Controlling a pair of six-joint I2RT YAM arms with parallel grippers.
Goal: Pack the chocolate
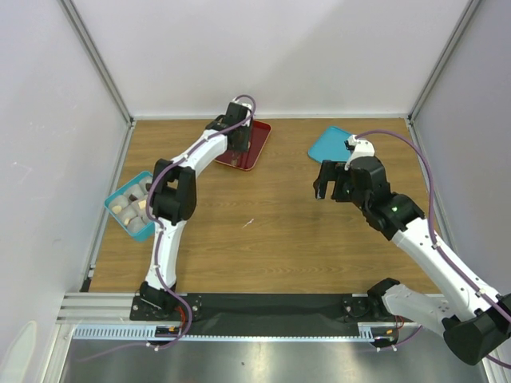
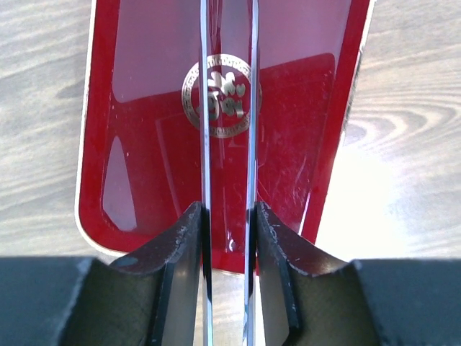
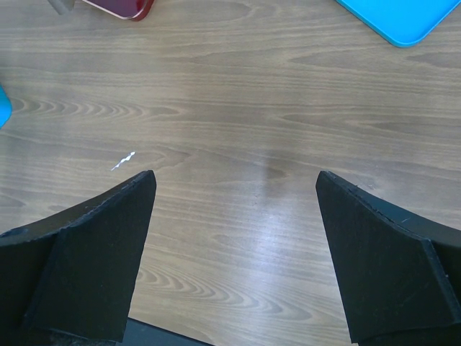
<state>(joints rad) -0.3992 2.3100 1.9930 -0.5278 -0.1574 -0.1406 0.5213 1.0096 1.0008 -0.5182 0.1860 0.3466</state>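
Several chocolate pieces (image 1: 129, 209), dark and pale, lie in the teal box (image 1: 145, 231) at the left table edge. No chocolate shows on the red tray (image 1: 257, 144) at the back. My left gripper (image 1: 236, 128) hangs over that tray, shut on thin metal tongs (image 2: 204, 108) whose two blades run forward a narrow gap apart. In the left wrist view the left gripper (image 2: 229, 213) and the blades hover over the tray's gold emblem (image 2: 220, 97), and no chocolate shows between the blades. My right gripper (image 1: 331, 179) (image 3: 234, 187) stands wide open over bare wood, holding nothing.
A teal lid (image 1: 331, 144) lies flat at the back right, its corner showing in the right wrist view (image 3: 403, 18). A small white scrap (image 1: 248, 223) lies mid-table. White walls close in the left, back and right sides.
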